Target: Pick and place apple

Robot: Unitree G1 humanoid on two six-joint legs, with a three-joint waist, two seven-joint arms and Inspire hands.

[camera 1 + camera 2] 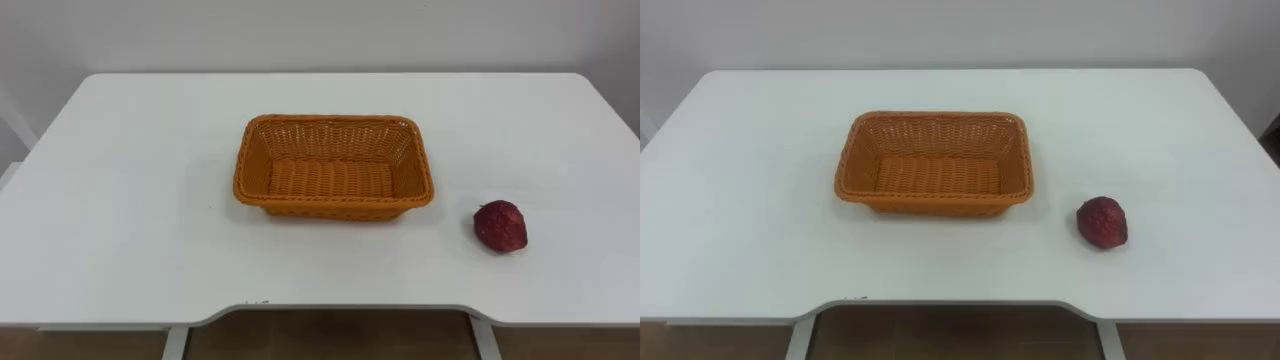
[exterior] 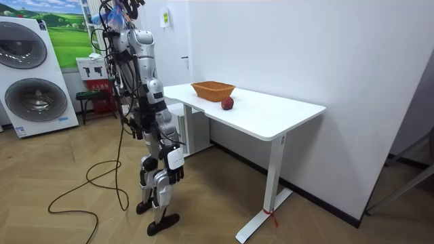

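Apple [image 1: 500, 226] lies on the white counter [image 1: 130, 200], to the right of the empty orange wicker basket [image 1: 335, 209] and apart from it. At the counter's edge the robot's right hand [image 2: 177, 174] seems to hang low; it is open.

Even, bright light leaves faint soft shadows under the basket [image 1: 330, 207] and apple [image 1: 500, 226].
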